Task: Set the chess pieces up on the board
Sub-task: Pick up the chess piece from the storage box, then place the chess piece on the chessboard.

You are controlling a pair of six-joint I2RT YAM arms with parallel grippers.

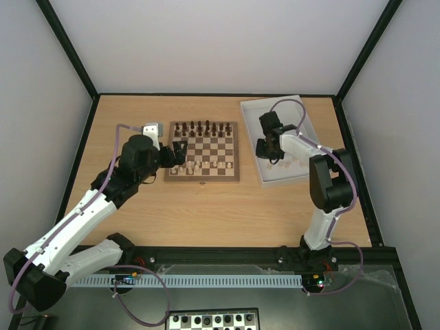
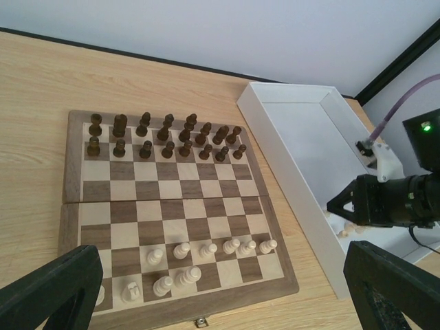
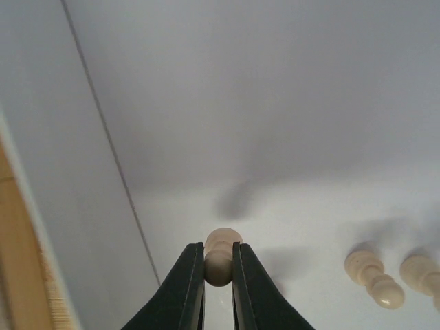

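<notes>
Right gripper [image 3: 218, 268] clamped on small cream wooden pawn [image 3: 223, 242] in white rectangular tray [image 3: 309, 103]
Pinch on a rounded part could slip on the way to the brown-and-cream wooden chessboard [image 1: 203, 180]; left gripper [image 1: 180, 154] hangs wide open, empty.

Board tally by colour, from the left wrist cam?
Dark pieces: 16
Pale pieces: 9 clear, maybe 1 more half hidden at lower left
Total on the board: 25 clear
</notes>
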